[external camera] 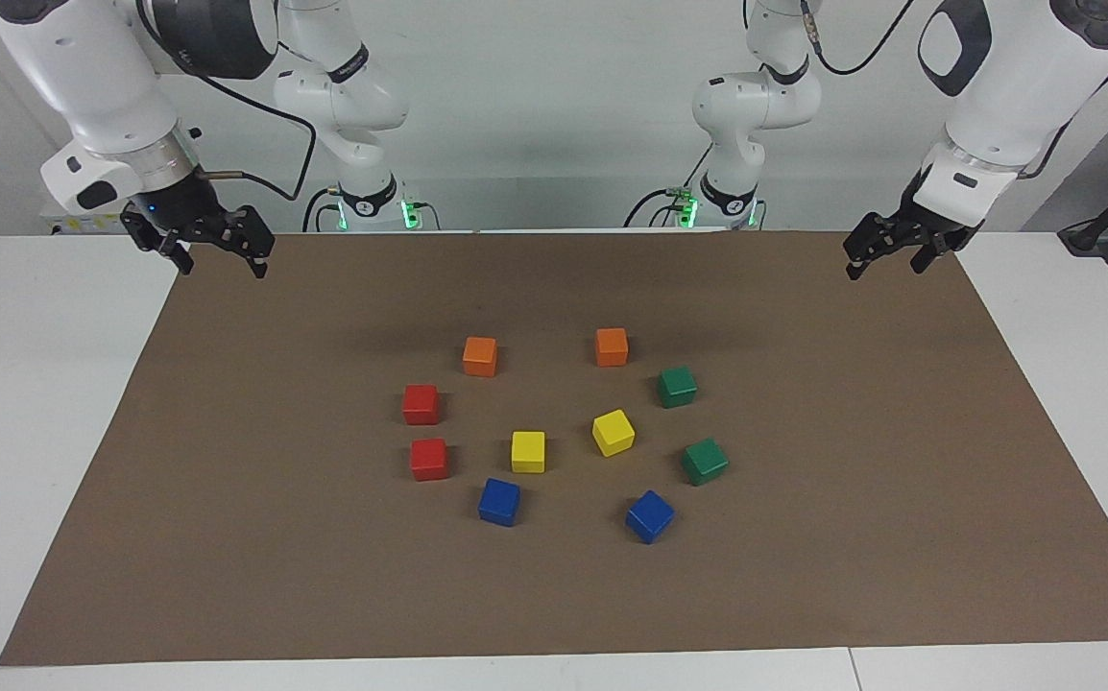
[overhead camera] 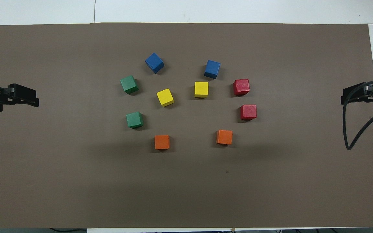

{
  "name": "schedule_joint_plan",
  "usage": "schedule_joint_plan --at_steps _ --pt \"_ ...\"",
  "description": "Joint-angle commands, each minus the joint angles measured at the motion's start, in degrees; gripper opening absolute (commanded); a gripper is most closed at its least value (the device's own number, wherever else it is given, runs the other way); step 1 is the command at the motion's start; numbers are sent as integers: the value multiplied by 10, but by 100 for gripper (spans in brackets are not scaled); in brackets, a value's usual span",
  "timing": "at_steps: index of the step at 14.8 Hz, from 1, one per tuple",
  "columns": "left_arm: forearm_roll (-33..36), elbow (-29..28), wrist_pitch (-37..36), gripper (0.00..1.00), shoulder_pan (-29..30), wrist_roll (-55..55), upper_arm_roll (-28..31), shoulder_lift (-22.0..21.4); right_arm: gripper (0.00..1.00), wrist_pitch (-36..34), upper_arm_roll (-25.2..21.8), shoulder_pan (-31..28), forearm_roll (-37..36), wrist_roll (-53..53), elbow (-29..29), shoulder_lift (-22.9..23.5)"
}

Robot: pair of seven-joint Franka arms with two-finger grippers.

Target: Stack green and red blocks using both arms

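Facing view. Left claw (external camera: 883,257) hangs over the mat's (external camera: 228,480) corner at the left arm's end, fingers apart, holding nothing. Right claw (external camera: 218,251) hangs over the mat's corner at the right arm's end, likewise spread and empty. Both arms wait. Ten cubes sit singly on the mat, none stacked. Green blocks (external camera: 677,386) (external camera: 705,461) lie toward the left arm's end, one nearer the robots than the other. Red blocks (external camera: 421,404) (external camera: 429,459) lie toward the right arm's end, close together but apart.

Overhead view. Left claw (overhead camera: 23,96) and right claw (overhead camera: 356,94) sit at the mat's ends, well apart from the cubes. Green blocks (overhead camera: 129,84) (overhead camera: 134,119), red blocks (overhead camera: 241,87) (overhead camera: 248,112). Yellow cubes (overhead camera: 165,97) (overhead camera: 201,89) lie between the pairs; blue cubes (overhead camera: 154,62) (overhead camera: 212,69) farthest from the robots, orange cubes (overhead camera: 162,142) (overhead camera: 224,137) nearest.
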Motion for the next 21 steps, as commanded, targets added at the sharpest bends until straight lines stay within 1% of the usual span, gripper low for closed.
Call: schedule_joint_plan --at_steps 1,9,17,19,21 --pt "1 -8 9 100 1 6 -1 -7 100 9 2 -3 8 -13 -18 -14" --pt "0 -7 7 100 2 8 -1 -8 100 9 2 -3 8 -14 -18 -15" --pt "0 -6 8 100 1 -14 -1 -12 100 8 1 -5 8 -14 -18 -14" --pt "-1 -8 30 100 -13 -57 -3 -10 100 9 2 -4 8 -14 -19 -15" --pt "-1 -8 37 100 -33 -70 -4 0 100 9 2 -4 8 -14 -19 -15"
